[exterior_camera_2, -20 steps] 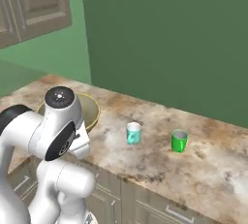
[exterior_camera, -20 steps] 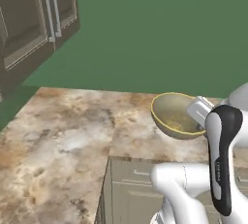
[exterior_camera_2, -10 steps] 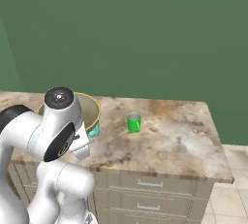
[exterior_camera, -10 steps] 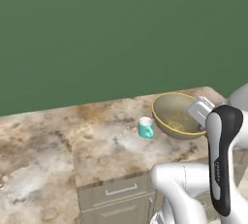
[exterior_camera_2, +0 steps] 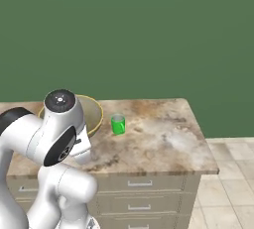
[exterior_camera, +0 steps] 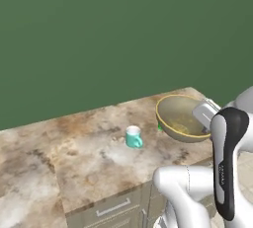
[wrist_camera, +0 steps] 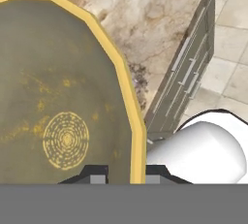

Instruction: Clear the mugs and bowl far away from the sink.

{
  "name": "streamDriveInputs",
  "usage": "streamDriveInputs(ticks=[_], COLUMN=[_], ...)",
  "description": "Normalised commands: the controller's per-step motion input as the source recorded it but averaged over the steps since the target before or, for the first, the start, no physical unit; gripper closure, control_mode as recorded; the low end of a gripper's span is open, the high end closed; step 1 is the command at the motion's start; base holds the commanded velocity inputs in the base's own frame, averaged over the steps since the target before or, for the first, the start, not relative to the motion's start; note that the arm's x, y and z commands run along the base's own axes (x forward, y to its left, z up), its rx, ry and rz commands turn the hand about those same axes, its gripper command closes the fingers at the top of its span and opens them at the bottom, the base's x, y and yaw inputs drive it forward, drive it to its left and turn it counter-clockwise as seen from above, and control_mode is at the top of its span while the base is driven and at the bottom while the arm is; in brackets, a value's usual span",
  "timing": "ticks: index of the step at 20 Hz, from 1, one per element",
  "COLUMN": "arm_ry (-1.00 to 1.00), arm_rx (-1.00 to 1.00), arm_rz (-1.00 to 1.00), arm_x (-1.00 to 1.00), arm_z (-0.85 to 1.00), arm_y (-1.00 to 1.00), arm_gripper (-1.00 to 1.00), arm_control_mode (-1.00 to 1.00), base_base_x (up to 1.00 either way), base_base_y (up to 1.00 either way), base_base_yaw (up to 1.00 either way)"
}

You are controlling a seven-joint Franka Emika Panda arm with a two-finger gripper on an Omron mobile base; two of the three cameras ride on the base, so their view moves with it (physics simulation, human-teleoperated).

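Right at the bottom of the hand view you see the gripper (wrist_camera: 126, 173) with its two dark tips on either side of the bowl's (wrist_camera: 58, 102) yellow rim, one tip inside the bowl and one outside, so it is clamped on the rim. The bowl is lifted and tilted; its olive inside with a yellow ring pattern faces the hand camera. Behind the rim, at about 1 o'clock, you find the counter (wrist_camera: 145, 19) with its marbled brown top, and at 3 o'clock the drawer fronts (wrist_camera: 186, 72) and the tiled floor (wrist_camera: 227, 48).

In the left base view the bowl (exterior_camera: 180, 118) hangs at the right side, above the counter edge, with the hand at its 3 o'clock side. The teal mug (exterior_camera: 133, 137) stands upright on the counter (exterior_camera: 74, 153), to the bowl's 9 o'clock and apart from it. A small green piece shows just at the bowl's left rim; you cannot tell from this view what it is.

In the right base view the bowl (exterior_camera_2: 94, 114) is partly hidden behind the arm's big joint. The green mug (exterior_camera_2: 118, 124) stands upright on the counter (exterior_camera_2: 163, 139), near the bowl at its 3 o'clock, not touching. Farther back a plain green wall (exterior_camera_2: 149, 34) closes the scene.
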Motion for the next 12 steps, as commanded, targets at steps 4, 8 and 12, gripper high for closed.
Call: streamDriveInputs(ticks=[4, 8, 12], arm_ry=[0.0, 0.0, 0.0], arm_rx=[0.0, 0.0, 0.0], arm_rz=[0.0, 0.0, 0.0], arm_x=[0.0, 0.0, 0.0], arm_z=[0.0, 0.0, 0.0], arm_y=[0.0, 0.0, 0.0], arm_gripper=[1.0, 1.0, 1.0], arm_control_mode=[1.0, 1.0, 1.0], base_base_x=[0.77, 0.5, 0.54], base_base_y=[-0.5, -0.76, -0.57], base_base_yaw=[-0.31, -0.33, -0.49])
